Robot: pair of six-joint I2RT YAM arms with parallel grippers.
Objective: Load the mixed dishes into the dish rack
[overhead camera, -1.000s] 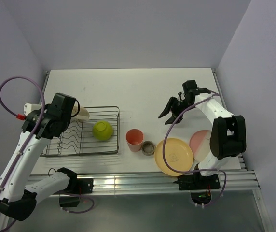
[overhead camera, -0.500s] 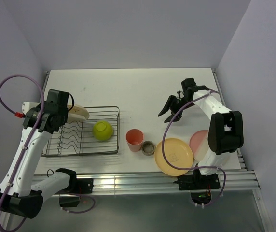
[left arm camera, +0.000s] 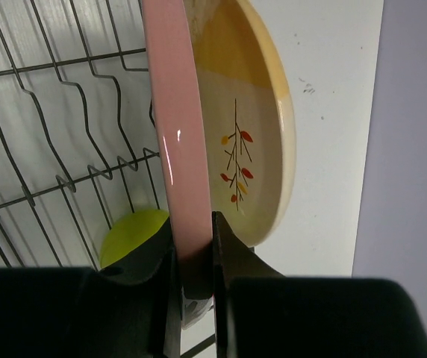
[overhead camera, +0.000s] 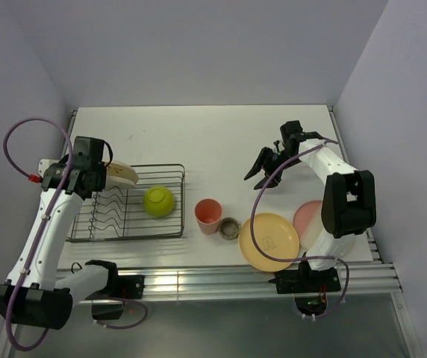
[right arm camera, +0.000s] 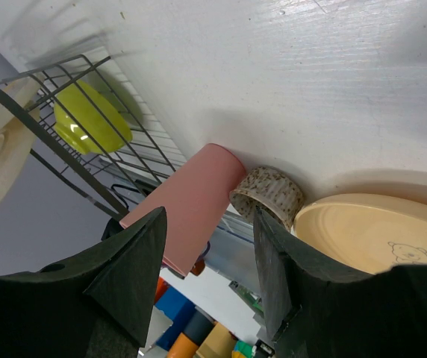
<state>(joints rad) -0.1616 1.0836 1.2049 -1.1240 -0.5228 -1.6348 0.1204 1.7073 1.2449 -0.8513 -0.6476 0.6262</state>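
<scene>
My left jaws (left arm camera: 195, 253) clench the pink rim of a plate (left arm camera: 172, 112), held on edge over the far left part of the dish rack (overhead camera: 183, 200). Just beside that rim shows a cream face with a sprig drawing in red and orange. I cannot tell whether it is the same plate or a second one against it, nor whether the plate touches the wavy divider wires under it.

The dark wire rack sits on the white desk (overhead camera: 198, 134) by its left edge, toward the near-left corner. A yellow-green bowl (overhead camera: 158, 201) lies in the rack's right part.

My right jaws (overhead camera: 252, 182) hang released and empty above the desk, right of its middle, fingers spread with nothing between them.

On the desk just right of the rack stands a pink cup (overhead camera: 208, 215), with a small speckled grey-brown cup (overhead camera: 230, 227) close against its right side. Along the near edge toward the near-right corner lies a yellow-orange plate (overhead camera: 270, 241) with a small bear drawing. A pink plate (overhead camera: 310, 218) lies at its right, partly hidden by my right arm.
</scene>
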